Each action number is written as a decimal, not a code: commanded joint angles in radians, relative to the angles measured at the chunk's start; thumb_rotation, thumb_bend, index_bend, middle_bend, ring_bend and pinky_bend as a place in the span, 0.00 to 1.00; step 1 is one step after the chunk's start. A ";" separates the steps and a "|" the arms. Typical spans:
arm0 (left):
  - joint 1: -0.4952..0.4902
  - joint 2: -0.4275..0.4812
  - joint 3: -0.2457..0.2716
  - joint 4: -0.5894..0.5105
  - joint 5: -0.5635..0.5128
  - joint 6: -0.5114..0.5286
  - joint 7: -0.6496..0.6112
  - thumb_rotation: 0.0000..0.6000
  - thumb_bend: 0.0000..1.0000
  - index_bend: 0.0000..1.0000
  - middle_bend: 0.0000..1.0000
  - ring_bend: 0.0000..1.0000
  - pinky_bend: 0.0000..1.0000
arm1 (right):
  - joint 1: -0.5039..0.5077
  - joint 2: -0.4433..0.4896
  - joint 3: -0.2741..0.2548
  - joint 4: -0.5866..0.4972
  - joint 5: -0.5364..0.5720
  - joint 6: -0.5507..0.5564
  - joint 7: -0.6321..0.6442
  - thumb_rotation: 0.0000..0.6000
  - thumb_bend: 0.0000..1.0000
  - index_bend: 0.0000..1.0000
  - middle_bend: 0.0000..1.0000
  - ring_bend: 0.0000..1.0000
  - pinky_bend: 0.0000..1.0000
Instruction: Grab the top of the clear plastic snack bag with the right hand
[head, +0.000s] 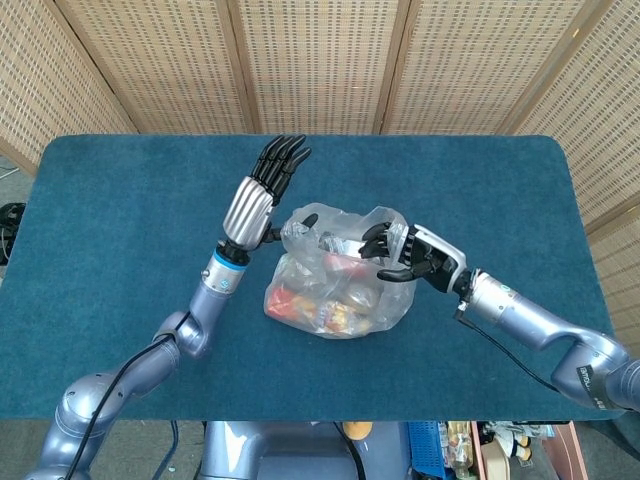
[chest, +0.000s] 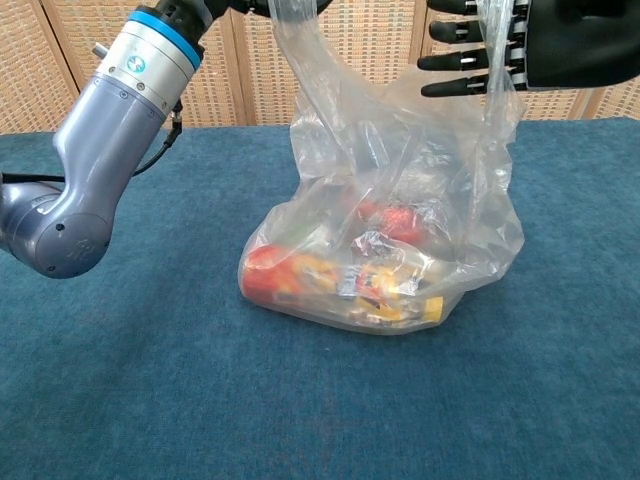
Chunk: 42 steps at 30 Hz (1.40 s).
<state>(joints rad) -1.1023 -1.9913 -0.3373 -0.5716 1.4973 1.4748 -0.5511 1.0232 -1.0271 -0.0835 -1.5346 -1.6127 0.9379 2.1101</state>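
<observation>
From the head view, the clear snack bag (head: 335, 285) sits near the middle of the blue table (head: 120, 200), its bottom full of red, orange and yellow packets and its top pulled up and open. My right hand (head: 410, 255) is at the bag's right upper edge, dark fingers reaching left over the plastic, with a strip of the bag's top running across them. They look partly curled rather than closed tight, and I cannot tell from here whether they really pinch the film. My left hand (head: 262, 195) stands upright just left of the bag's top, fingers straight and close together, pointing away toward the wicker screen (head: 320, 60). The bag's left top corner rises toward its thumb side, but contact is hidden there.

From the chest view, the bag (chest: 390, 250) rests on the table (chest: 150, 400) with its base flat and the snacks heaped low inside. My right hand (chest: 530, 45) is at the upper right, fingers (chest: 455, 62) stretched out level and spaced apart, with a band of the plastic draped down across them. Only my left forearm, wrist with its blue ring (chest: 150, 50) and part of the thumb show; the rest of the hand is cut off by the top edge, where the bag's left corner also goes up out of sight.
</observation>
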 joint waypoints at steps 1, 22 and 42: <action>-0.011 0.054 0.004 -0.077 0.013 0.000 0.059 1.00 0.29 0.00 0.00 0.00 0.00 | -0.011 -0.008 0.032 -0.031 0.051 -0.018 -0.039 1.00 0.04 0.36 0.45 0.25 0.19; -0.031 0.209 -0.014 -0.388 0.009 -0.075 0.330 1.00 0.29 0.00 0.00 0.00 0.00 | -0.046 -0.065 0.177 -0.103 0.161 -0.110 -0.166 1.00 0.08 0.36 0.41 0.17 0.12; -0.052 0.186 -0.027 -0.358 -0.016 -0.117 0.342 1.00 0.29 0.00 0.00 0.00 0.00 | -0.065 -0.121 0.244 -0.075 0.153 -0.154 -0.154 1.00 0.08 0.34 0.35 0.10 0.06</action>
<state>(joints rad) -1.1533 -1.8041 -0.3634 -0.9308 1.4827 1.3598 -0.2093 0.9590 -1.1462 0.1593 -1.6106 -1.4587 0.7855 1.9550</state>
